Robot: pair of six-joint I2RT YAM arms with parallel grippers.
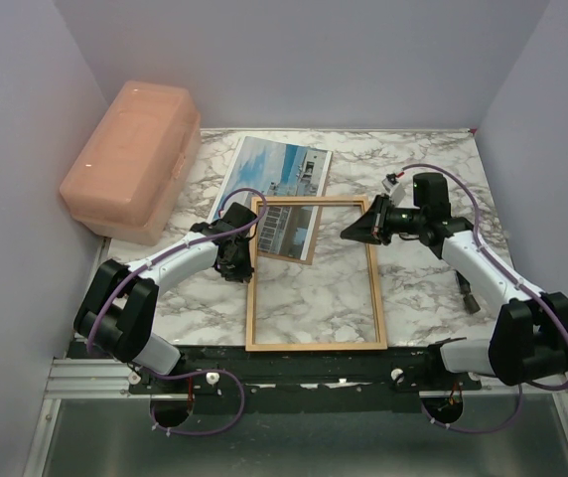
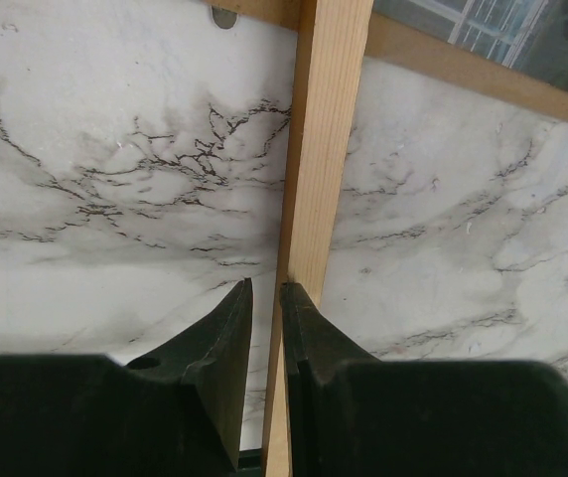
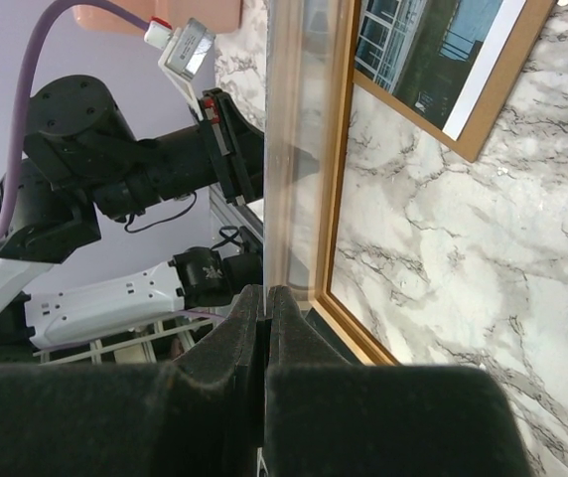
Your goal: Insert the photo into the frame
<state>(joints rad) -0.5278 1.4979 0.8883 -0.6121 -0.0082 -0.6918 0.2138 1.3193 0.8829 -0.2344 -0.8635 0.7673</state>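
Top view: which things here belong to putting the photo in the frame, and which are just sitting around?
For the job: frame; photo, partly under its far rail.
Lying about: pink box, far left; brown board under the photo, not named in the job.

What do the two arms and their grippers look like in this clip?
The left arm and right arm both have white shells between chunky black joints, each trailed by a purple cable. The left gripper and right gripper are matte black with tapered, wedge-shaped fingers.
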